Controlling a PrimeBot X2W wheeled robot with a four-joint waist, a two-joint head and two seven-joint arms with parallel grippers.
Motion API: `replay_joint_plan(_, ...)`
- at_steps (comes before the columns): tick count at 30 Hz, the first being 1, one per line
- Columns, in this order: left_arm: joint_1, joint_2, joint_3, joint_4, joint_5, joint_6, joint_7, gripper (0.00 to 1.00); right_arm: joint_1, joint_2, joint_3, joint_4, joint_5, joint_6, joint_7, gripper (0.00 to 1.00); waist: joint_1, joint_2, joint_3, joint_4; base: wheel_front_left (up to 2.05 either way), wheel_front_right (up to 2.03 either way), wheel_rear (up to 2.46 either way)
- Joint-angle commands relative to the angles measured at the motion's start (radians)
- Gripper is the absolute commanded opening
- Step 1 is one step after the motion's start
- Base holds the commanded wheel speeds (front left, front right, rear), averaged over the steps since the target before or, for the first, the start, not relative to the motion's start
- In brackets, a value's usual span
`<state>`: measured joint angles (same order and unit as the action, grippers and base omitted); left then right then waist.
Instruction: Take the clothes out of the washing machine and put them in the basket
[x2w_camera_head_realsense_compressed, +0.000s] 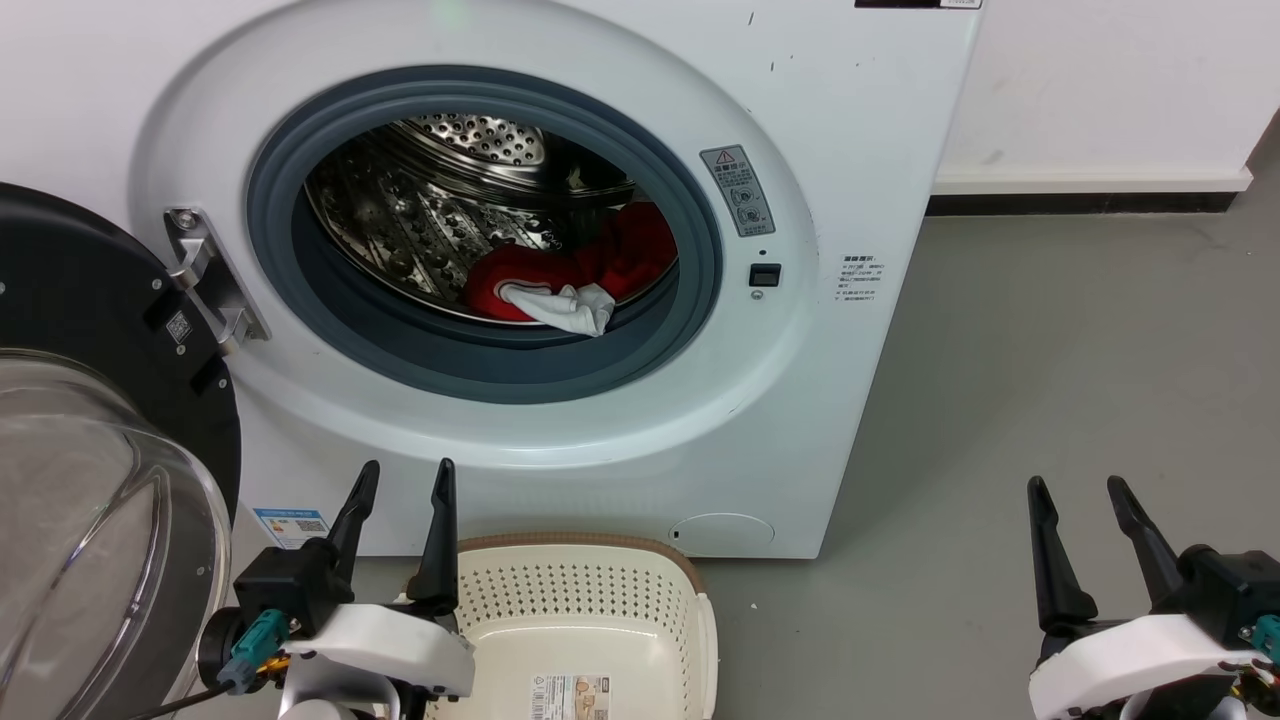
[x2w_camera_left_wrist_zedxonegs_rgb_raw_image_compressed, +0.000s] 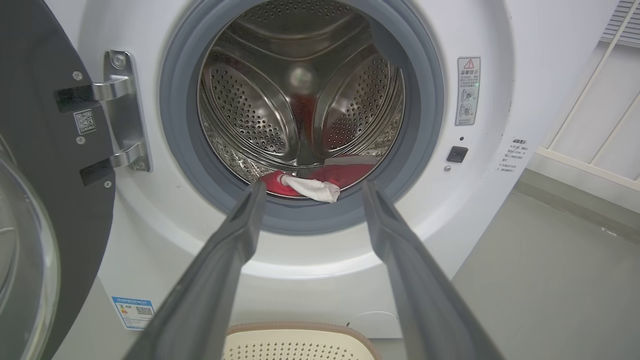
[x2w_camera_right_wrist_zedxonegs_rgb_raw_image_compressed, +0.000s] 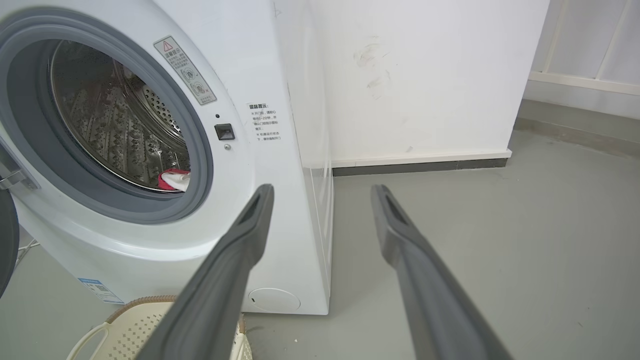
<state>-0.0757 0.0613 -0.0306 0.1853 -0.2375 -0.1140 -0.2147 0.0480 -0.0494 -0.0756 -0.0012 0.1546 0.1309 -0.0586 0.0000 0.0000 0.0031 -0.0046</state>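
Observation:
The white washing machine (x2w_camera_head_realsense_compressed: 840, 120) stands with its porthole uncovered and its steel drum in sight. Red clothes (x2w_camera_head_realsense_compressed: 620, 255) with a white cloth piece (x2w_camera_head_realsense_compressed: 565, 305) lie at the drum's front lip, also seen as clothes (x2w_camera_left_wrist_zedxonegs_rgb_raw_image_compressed: 345, 174) and clothes (x2w_camera_right_wrist_zedxonegs_rgb_raw_image_compressed: 172, 180). The cream basket (x2w_camera_head_realsense_compressed: 590, 600) sits on the floor below the porthole. My left gripper (x2w_camera_head_realsense_compressed: 405, 480) is open beside the basket's left rim, fingers pointing at the machine. My right gripper (x2w_camera_head_realsense_compressed: 1080, 490) is open over bare floor, right of the machine. Both hold nothing.
The machine's black-framed glass door (x2w_camera_head_realsense_compressed: 90, 440) hangs swung out at the left, close to my left arm. Grey floor (x2w_camera_head_realsense_compressed: 1050, 380) spreads to the right. A white wall with a dark skirting (x2w_camera_head_realsense_compressed: 1080, 203) runs behind.

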Motion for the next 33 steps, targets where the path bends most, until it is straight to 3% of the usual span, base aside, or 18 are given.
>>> replay_joint_plan(1, -0.001, 0.004, -0.003, -0.002, 0.019, 0.004, -0.007, 1.0, 0.008, -0.002, 0.0, -0.011, -0.017, 0.0, -0.008, 1.0, 0.0, 0.0, 0.001, 0.001, 0.0, 0.0, 0.0)
replay_joint_plan(25, -0.004, 0.0, -0.004, 0.023, 0.177, 0.017, -0.052, 1.0, 0.017, -0.001, -0.001, -0.018, -0.175, 0.0, -0.042, 1.0, 0.0, 0.0, 0.0, 0.005, 0.0, 0.0, 0.0)
replay_joint_plan(33, -0.009, -0.002, 0.007, 0.04, 0.166, 0.027, -0.051, 1.0, 0.014, -0.001, -0.005, -0.005, -0.153, 0.0, -0.048, 1.0, 0.0, 0.0, 0.0, 0.003, 0.0, 0.0, 0.0)
